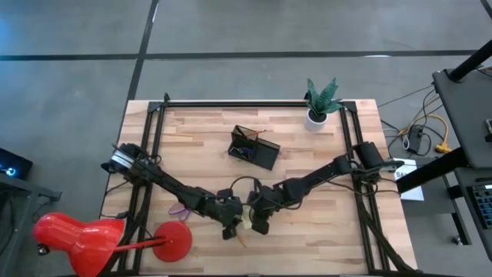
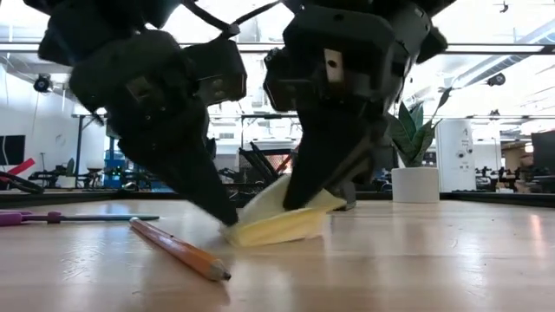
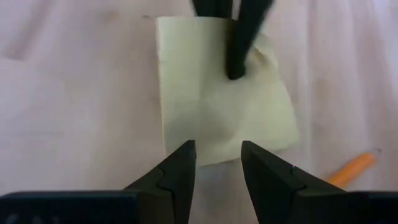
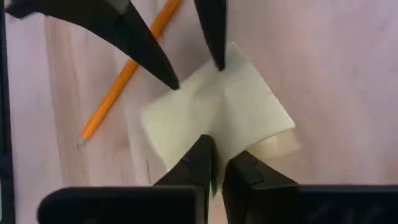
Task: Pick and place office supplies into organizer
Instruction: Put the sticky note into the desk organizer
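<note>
Pinching the crumpled, pale-yellow sticky-note pad [image 4: 217, 121], my right end effector [image 4: 217, 165] lifts one thin edge. My left end effector [image 3: 217, 163] stands spread beside it, a slim orange pencil [image 2: 178, 250] just past it on the wooden counter [image 2: 416, 269].

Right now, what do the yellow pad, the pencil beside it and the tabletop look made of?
Sticky-note pad: paper, matte; its top sheets crease and lift where the right gripper pinches them. Pencil: probably wood, glossy orange paint, dark sharpened tip. Table: wood, jointed light planks with visible grain, smooth finish.
</note>
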Available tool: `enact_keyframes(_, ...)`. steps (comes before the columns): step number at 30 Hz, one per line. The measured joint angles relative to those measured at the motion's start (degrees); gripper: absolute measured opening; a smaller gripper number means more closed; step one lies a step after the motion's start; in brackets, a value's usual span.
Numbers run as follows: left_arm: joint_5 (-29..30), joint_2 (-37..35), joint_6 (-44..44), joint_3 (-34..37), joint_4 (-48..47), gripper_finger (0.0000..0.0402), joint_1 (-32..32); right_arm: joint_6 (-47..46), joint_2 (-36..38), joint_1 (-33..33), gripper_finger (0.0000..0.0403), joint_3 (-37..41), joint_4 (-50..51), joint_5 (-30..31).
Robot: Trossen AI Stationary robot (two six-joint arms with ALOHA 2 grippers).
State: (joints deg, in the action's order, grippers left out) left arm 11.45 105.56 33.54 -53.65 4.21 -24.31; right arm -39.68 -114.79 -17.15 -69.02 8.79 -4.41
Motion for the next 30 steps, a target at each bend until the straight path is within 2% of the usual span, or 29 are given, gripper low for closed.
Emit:
enact_keyframes(5, 0.5, -5.7, 0.0, -0.1, 0.2, 0.0118, 0.1, 0.0, 3.9, 0.1, 0.0008, -1.4, 4.9, 10.5)
enact_keyframes(11, -0.1, -14.9, -1.2, 0.1, 0.3, 0.0118, 0.0, -2.8, 10.4, 0.2, 0.0007, -3.9, 22.5, 27.9)
enact_keyframes(13, 1.3, -18.0, -2.4, 0.2, 0.2, 0.0118, 0.0, -5.8, 12.4, 1.2, 0.0007, -4.6, 28.0, 31.2)
enact_keyframes(19, 8.2, -24.4, -2.8, 0.6, -6.4, 0.0118, -0.1, -21.2, 16.3, 10.1, 0.0008, -2.2, 37.1, 27.4)
enact_keyframes(24, 9.9, -25.8, -2.4, 0.7, -8.7, 0.0118, -0.2, -29.0, 19.8, 17.2, 0.0008, -0.6, 33.3, 26.6)
enact_keyframes(30, 9.7, -25.5, -0.8, 0.7, -8.3, 0.0118, -1.3, -36.3, 21.6, 20.4, 0.0008, -0.4, 27.7, 24.3)
